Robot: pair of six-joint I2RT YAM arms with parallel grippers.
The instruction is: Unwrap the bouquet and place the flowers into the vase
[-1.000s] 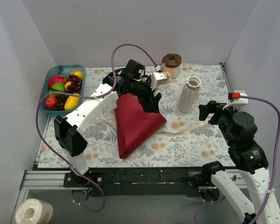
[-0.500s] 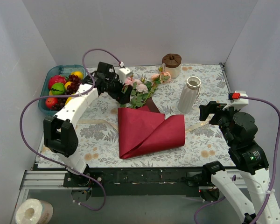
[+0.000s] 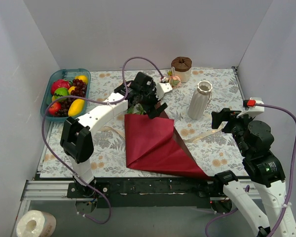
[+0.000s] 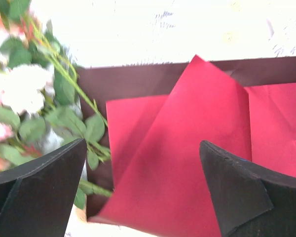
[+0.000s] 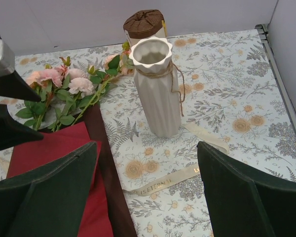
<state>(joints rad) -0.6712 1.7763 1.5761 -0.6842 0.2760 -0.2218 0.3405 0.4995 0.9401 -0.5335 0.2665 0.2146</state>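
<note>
Flowers [image 5: 81,85] lie on the desk [image 3: 222,153] near the middle of its far edge. Their long axis runs roughly from near to far, slanting a little to the right. The pink and peach blooms fan out toward the far edge, and the thin green stems lead back to the far edge of the wrapping paper [image 3: 158,145]. The paper is loosely folded over itself, red inside and dark maroon along its border. Its long axis goes from the desk's middle to a pointed corner at the near edge, right of centre.

The vase [image 5: 158,94] stands upright toward the far right, mouth up, twine round its neck, well apart from the blooms. A brown-topped jar [image 5: 144,22] stands just behind it. A beige ribbon [image 5: 163,182] lies loose on the desk between the vase and the paper.

My left end effector [image 4: 142,145] hangs over the paper's far edge just beside the stems, jaws spread wide with nothing between them. My right end effector [image 5: 147,148] hovers over the desk's right side on the near side of the vase, also wide and empty.

From above, my left arm covers most of the flowers. In the left wrist view the blooms are washed out and cut off by the frame's left edge. I cannot tell whether the stem ends rest on the paper or under a fold.
</note>
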